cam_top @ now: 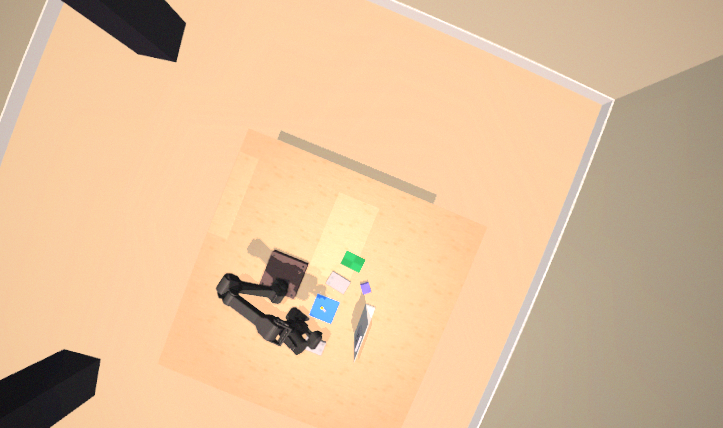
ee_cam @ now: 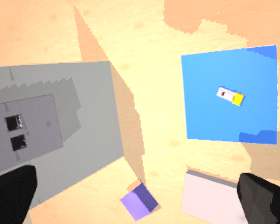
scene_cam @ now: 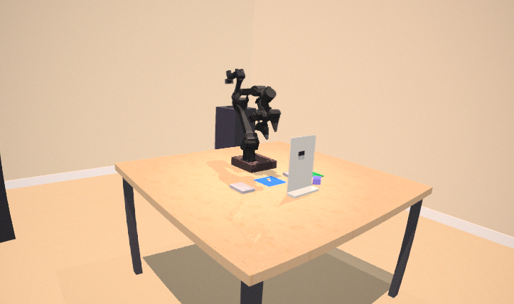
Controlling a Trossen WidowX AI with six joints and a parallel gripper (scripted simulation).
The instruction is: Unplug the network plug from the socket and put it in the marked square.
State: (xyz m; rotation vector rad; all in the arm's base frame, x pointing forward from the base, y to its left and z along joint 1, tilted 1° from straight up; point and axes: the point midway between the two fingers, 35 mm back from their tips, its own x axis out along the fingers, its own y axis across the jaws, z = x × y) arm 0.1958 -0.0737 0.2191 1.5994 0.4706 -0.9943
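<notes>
The plug point(cam_top: 322, 308) point(scene_cam: 269, 180) point(ee_cam: 231, 92), white with a yellow end, lies on the blue square point(cam_top: 329, 317) point(scene_cam: 275, 182) point(ee_cam: 206, 120), well inside its edges. The upright panel point(scene_cam: 302, 173) point(ee_cam: 96, 100) stands beside the square. In the wrist view its face shows two dark openings with no plug in them. My gripper point(scene_cam: 271, 134) point(ee_cam: 139, 180) is wide open and empty, high above the table. It is clear of the plug and of the panel. In the top view the arm hides the fingertips in part.
A purple cube point(cam_top: 365, 287) point(scene_cam: 316, 180) point(ee_cam: 136, 202) and a pale flat block point(cam_top: 338, 282) point(ee_cam: 211, 200) lie near the panel and square. A green patch point(cam_top: 352, 261) point(scene_cam: 317, 174) is beyond them. Another pale block point(cam_top: 317, 348) point(scene_cam: 242, 187) lies on the square's other side.
</notes>
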